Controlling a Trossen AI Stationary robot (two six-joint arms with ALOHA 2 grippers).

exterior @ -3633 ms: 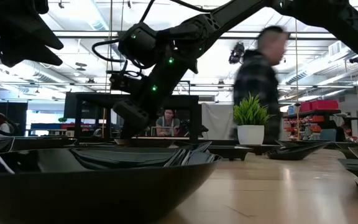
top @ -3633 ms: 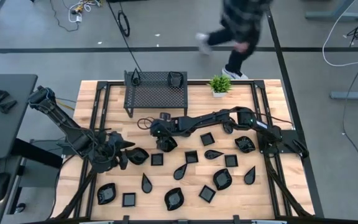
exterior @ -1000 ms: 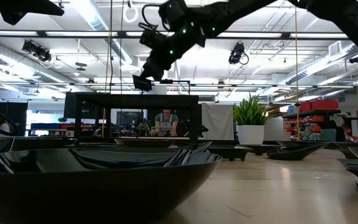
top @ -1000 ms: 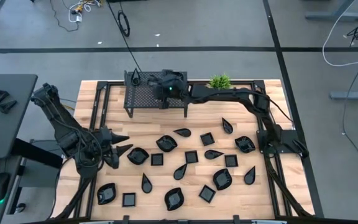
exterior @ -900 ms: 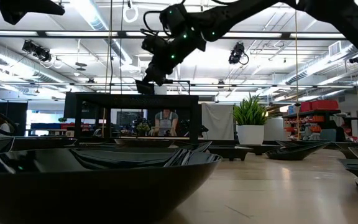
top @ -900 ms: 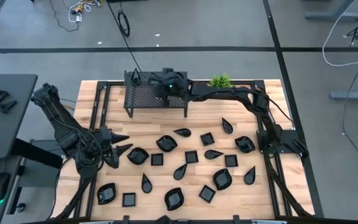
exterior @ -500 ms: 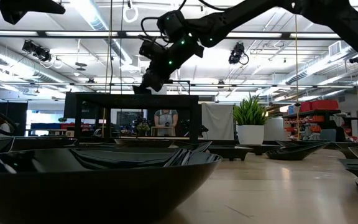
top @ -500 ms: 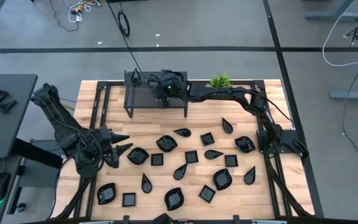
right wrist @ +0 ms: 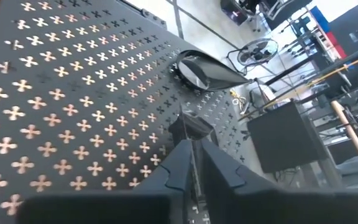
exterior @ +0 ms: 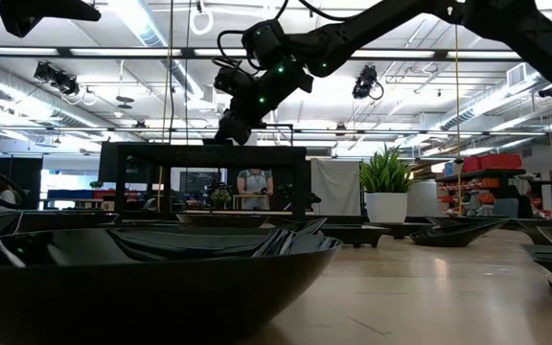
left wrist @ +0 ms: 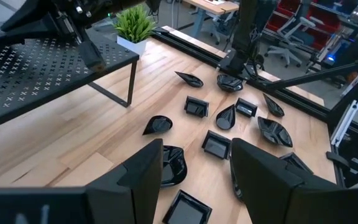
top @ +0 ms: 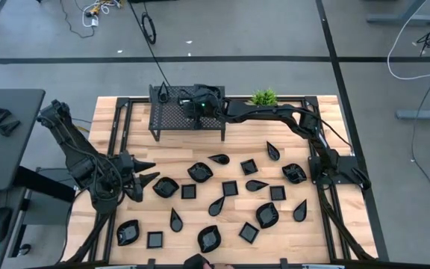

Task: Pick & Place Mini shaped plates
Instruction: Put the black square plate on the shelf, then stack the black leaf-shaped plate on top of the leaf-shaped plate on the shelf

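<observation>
Right gripper [top: 189, 100] over the rack [top: 172, 115] top, far edge of the table [top: 327, 119].
Right wrist view alone shows fingers pinching a thin plate [right wrist: 193, 129] on edge, a teardrop plate [right wrist: 205, 75] lying beyond; left gripper [top: 149, 174] spread, empty; remaining plates [top: 230, 187] mid-table.

left arm: folded at the desk's left edge, left gripper [top: 145, 174] fingers spread | right arm: stretched far forward, right gripper [top: 187, 101] fingers nearly together

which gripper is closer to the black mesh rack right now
The right. The right gripper is over the black mesh rack, just above its top. The left gripper hovers well away over the near left part of the table.
</observation>
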